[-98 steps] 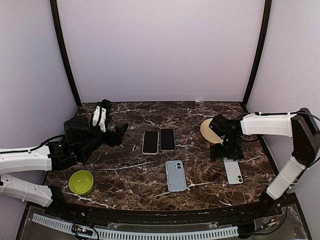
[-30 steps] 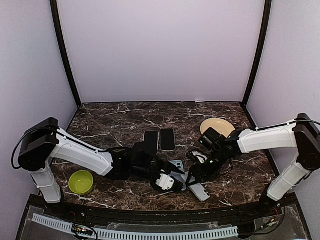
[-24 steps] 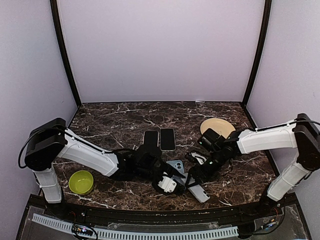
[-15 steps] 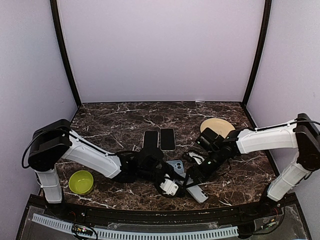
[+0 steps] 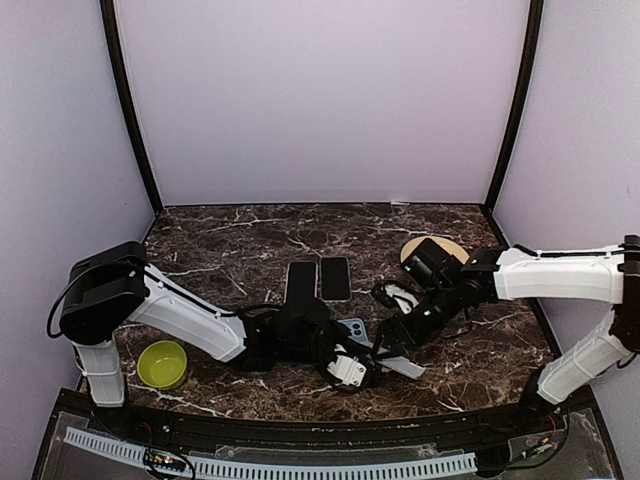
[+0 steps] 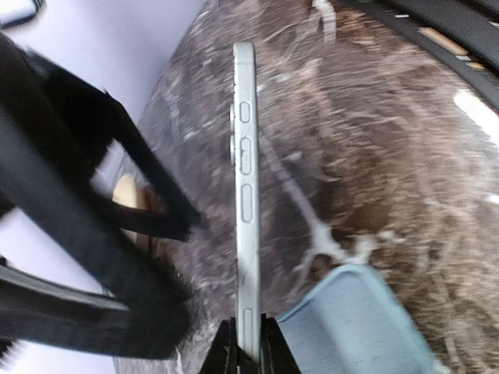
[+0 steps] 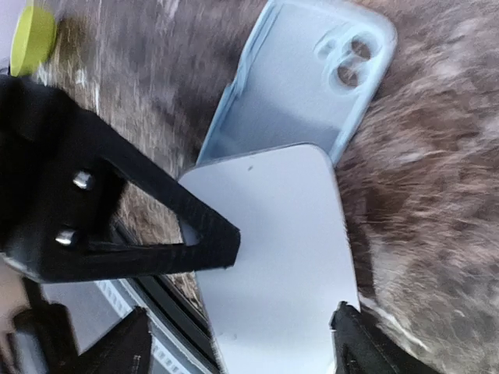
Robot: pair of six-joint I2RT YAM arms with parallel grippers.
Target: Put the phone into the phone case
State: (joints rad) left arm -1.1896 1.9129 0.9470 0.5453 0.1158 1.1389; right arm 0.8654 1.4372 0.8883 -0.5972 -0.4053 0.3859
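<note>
The phone point(image 5: 402, 364) is a pale grey slab held off the table near the front, back side up in the right wrist view point(image 7: 273, 257). My left gripper point(image 5: 360, 367) is shut on its thin edge; the left wrist view shows the phone point(image 6: 246, 195) edge-on, clamped between the jaws point(image 6: 248, 354). My right gripper point(image 5: 390, 340) is open, its fingers straddling the phone's width point(image 7: 242, 335), the left finger clear of the edge. The light blue phone case point(image 5: 352, 328) lies open side up just beyond the phone point(image 7: 296, 86), and beside it in the left wrist view point(image 6: 366, 327).
Two dark phones point(image 5: 301, 283) point(image 5: 335, 278) lie side by side behind the case. A green bowl point(image 5: 163, 363) sits front left. A tan plate point(image 5: 425, 250) is partly hidden by the right arm. The table's front edge is close below the phone.
My left gripper has closed onto the phone's edge. The right gripper's jaws have widened off the phone, and the right arm has drawn slightly up.
</note>
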